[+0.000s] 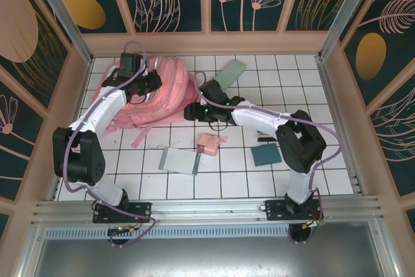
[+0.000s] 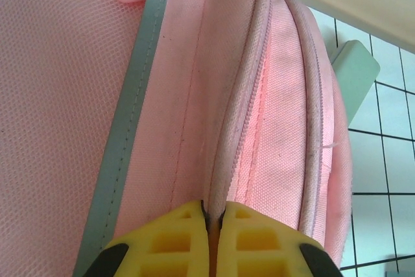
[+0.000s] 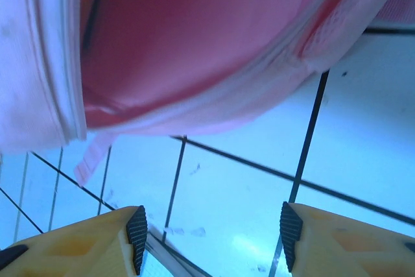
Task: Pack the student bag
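The student bag (image 1: 165,95) is a large pink backpack lying at the back left of the white tiled table. My left gripper (image 1: 151,83) rests on top of it. In the left wrist view this gripper (image 2: 212,211) is shut on the pale piped edge of the bag (image 2: 272,128), beside the zip. My right gripper (image 1: 195,112) is at the bag's right edge. In the right wrist view it (image 3: 214,231) stands open over bare tiles with nothing between its fingers. The bag's open mouth (image 3: 194,43) and dark pink inside are just ahead of it.
A small pink pencil sharpener and a pale blue flat case (image 1: 179,160) lie in front of the bag. A dark teal book (image 1: 266,155) and a black item (image 1: 264,137) lie under the right arm. A pale green item (image 1: 230,72) sits to the right of the bag.
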